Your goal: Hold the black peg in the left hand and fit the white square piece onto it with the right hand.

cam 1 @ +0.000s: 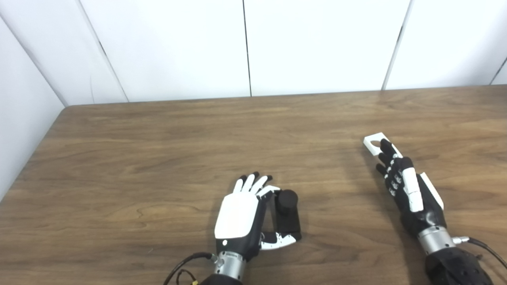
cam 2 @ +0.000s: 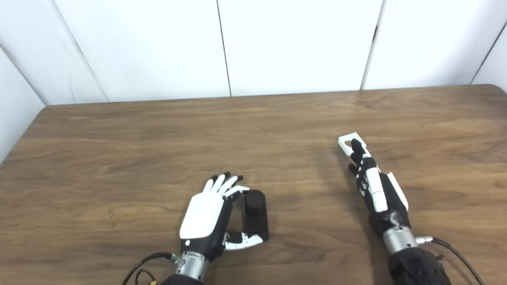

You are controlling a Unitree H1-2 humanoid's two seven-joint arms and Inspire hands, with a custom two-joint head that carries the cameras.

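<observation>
Both hands reach their parts on the wooden table [cam 1: 158, 138].

Left hand [cam 1: 241, 215] is open around the black peg [cam 1: 287, 215]; to the peg's right, right hand [cam 1: 408, 186], fingers together, lies on the white square piece [cam 1: 372, 143], seemingly stiff, light: pinch its edges.

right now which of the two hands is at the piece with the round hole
The right hand. Its fingers lie over the white square piece, whose round hole shows at the far end. The left hand is beside the black peg instead.
</observation>
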